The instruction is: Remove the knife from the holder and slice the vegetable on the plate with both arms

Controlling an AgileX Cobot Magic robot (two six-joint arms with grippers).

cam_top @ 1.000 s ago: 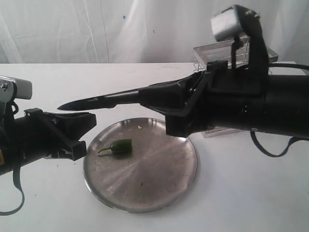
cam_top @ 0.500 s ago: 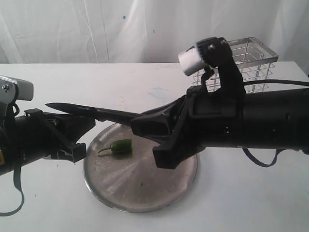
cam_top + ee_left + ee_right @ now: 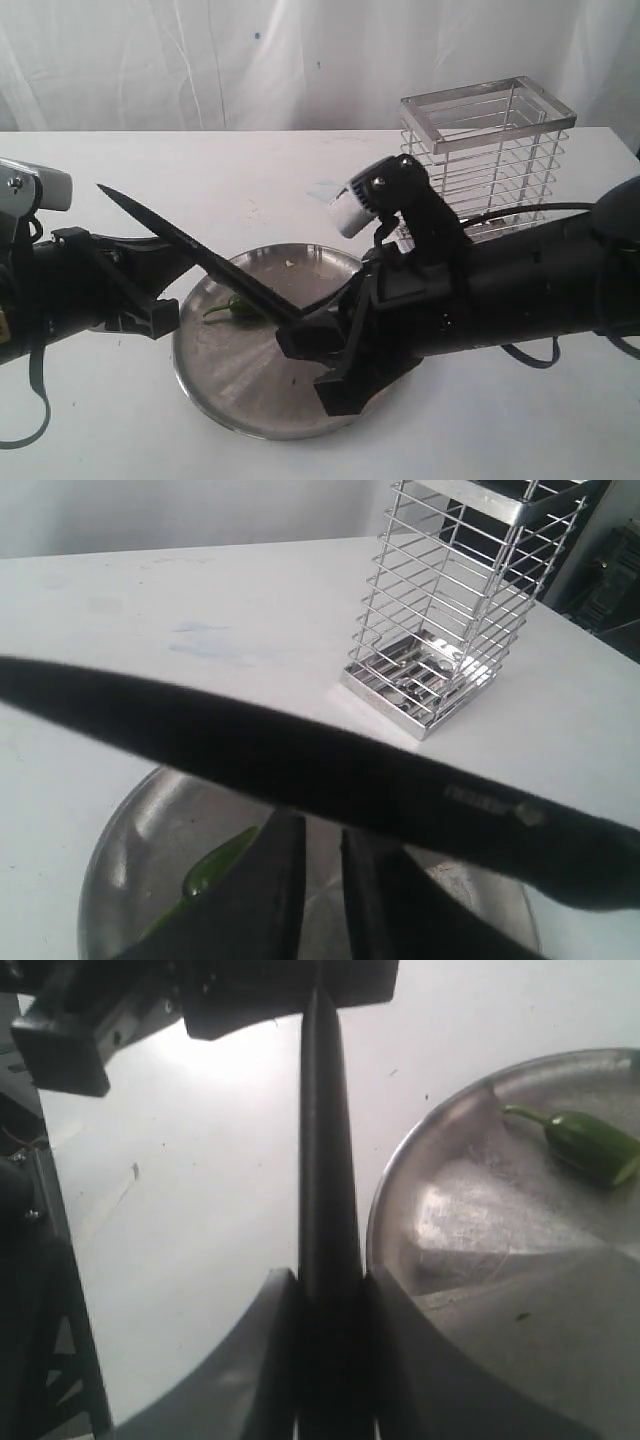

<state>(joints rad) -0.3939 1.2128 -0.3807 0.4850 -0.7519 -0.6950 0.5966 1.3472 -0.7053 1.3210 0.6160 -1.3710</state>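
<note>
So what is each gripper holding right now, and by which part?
The right gripper is shut on the knife at its handle end. The left gripper holds nothing.

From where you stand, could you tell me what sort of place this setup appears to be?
Probably a lab bench staged as a kitchen: a plain white table before a white draped backdrop, with a round steel plate, a silver wire holder and two black robot arms.

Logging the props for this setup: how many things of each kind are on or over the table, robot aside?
knife: 1
holder: 1
vegetable: 1
plate: 1
Total: 4
</note>
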